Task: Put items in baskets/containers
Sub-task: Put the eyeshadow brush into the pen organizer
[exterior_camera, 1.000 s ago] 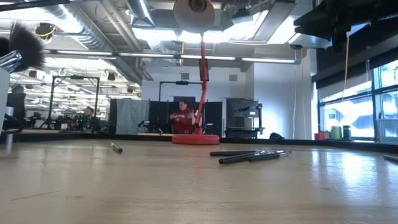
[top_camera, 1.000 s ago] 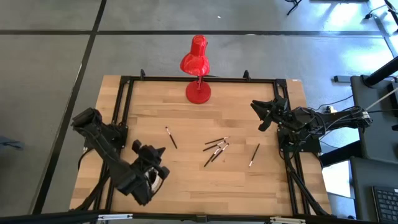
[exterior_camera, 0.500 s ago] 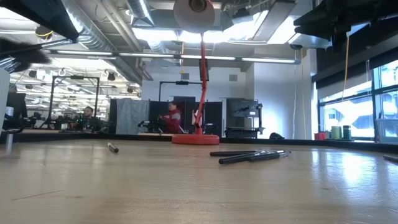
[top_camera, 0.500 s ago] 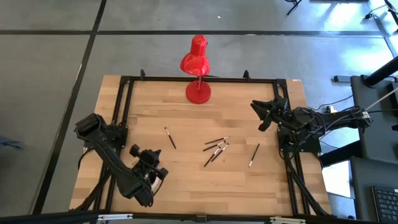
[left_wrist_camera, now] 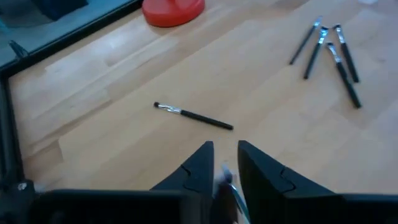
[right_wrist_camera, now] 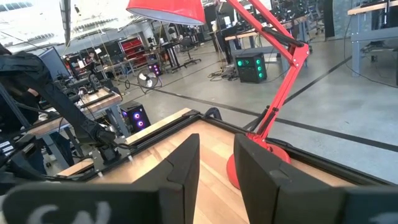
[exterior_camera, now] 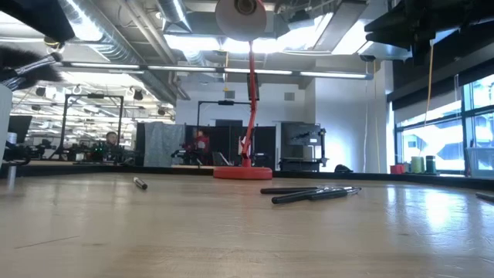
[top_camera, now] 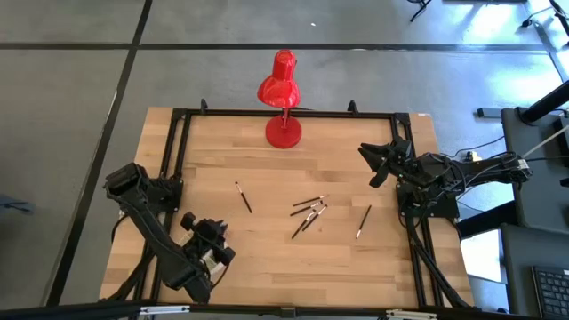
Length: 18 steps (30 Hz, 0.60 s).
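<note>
Dish hidden under left gripper [top_camera: 203, 238]; brush [left_wrist_camera: 227, 186] between its fingers blurred, tip cut off at frame edge

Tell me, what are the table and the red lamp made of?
The table looks like wood: pale planks with grain lines and a soft sheen. The lamp looks like painted metal or maybe plastic; its red shade and round base are smooth and shiny, so I can't be sure which.
</note>
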{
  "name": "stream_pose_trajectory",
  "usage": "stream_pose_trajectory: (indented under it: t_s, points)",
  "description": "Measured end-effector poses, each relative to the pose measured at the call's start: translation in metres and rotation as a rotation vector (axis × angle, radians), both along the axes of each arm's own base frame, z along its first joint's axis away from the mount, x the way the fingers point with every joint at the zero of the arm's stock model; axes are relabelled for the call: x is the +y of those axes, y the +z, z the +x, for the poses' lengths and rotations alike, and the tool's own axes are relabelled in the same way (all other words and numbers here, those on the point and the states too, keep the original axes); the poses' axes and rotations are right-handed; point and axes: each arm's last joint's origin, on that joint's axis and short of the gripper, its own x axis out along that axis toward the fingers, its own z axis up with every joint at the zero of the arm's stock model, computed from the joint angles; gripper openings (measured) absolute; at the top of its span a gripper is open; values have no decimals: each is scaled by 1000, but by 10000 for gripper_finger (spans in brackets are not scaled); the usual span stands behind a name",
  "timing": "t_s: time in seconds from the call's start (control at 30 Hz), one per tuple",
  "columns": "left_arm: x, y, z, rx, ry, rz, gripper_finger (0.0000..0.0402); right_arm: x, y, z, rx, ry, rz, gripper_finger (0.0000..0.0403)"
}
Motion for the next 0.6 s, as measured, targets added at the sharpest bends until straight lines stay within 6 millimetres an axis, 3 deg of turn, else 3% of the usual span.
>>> stream_pose_trajectory:
  t_s: [0.13, 0.23, 0.43, 0.6]
  points:
    - [1, 5, 5, -39, -43, 51, 100, 0, 0, 0, -1, -1, 0, 100]
    - [15, 6, 20, -78, 3, 83, 113, 0, 2, 0, -23, -1, 1, 100]
    - [75, -2, 67, 162, 251, -49, 126, 0, 5, 0, -59, -1, 6, 100]
    - [134, -6, 97, 242, 394, -148, 139, 0, 6, 0, -62, -11, 2, 100]
